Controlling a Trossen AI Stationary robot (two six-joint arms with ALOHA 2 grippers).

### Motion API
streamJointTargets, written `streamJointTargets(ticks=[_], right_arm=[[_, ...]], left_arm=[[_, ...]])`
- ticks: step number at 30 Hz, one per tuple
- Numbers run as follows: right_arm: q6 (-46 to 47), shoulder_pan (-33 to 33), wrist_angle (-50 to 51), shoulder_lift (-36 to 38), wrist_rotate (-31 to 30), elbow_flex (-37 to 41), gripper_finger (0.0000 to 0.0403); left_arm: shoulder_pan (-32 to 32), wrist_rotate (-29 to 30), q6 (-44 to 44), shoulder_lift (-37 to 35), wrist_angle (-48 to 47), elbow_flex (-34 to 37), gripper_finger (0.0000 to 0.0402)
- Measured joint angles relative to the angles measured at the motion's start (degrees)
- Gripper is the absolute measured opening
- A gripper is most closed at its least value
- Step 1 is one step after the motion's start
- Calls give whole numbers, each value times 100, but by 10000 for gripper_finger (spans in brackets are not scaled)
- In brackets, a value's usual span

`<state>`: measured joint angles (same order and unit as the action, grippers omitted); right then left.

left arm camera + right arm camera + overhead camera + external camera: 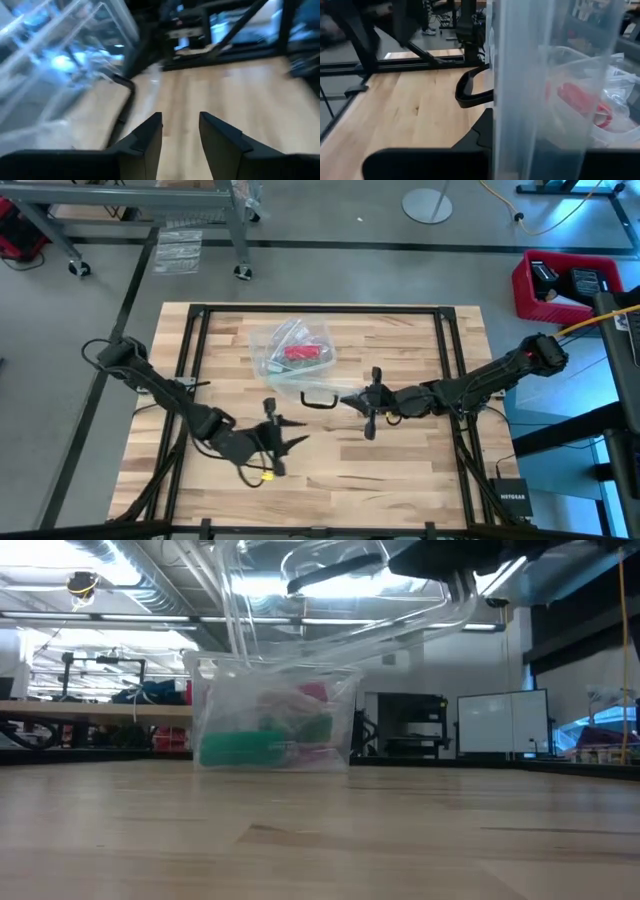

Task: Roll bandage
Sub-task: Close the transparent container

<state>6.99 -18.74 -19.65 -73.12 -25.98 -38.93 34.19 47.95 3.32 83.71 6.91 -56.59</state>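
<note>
The left hand [292, 442] hung well above the table with fingers [145, 142] parted; the right hand [352, 401] reached inward, fingers clamped shut.

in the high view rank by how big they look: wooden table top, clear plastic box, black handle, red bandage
Largest to smallest, as seen from above:
1. wooden table top
2. clear plastic box
3. black handle and red bandage look about alike; the bandage is partly veiled by plastic, so I won't rank them.

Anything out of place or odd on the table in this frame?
Yes. The red bandage is not laid out for rolling; it sits inside a small clear plastic bag within the clear plastic box. The right claw is shut on the box lid, holding the lid up. The left claw is open, holding nothing.
</note>
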Motion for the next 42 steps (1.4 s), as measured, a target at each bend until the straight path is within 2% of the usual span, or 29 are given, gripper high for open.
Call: streamJointTargets(ticks=[6,13,17,19,24,29,39,42], right_arm=[[249,0,107,0,5,-42,7],[517,0,152,0,25,-45,7],[631,0,147,1,114,-45,13],[680,0,137,0,116,-45,15],[777,2,-17,0,266,-45,7],[989,2,-24,2,263,-49,14],[1208,2,-84,2,302,-49,12],[1237,2,-83,2,335,-49,7]], left_arm=[[-240,830,-1446,693,2,-592,120],[-353,998,-2189,1136,-30,-710,120],[-403,1548,-2244,1281,-48,-711,120],[-453,1639,-2303,1277,-43,-711,120],[-589,1630,-2327,1273,-45,-709,120],[-653,1199,-2219,1271,-50,-705,120],[-776,1458,-1979,1271,-113,-705,118],[-771,1487,-1971,1271,-80,-705,97]])
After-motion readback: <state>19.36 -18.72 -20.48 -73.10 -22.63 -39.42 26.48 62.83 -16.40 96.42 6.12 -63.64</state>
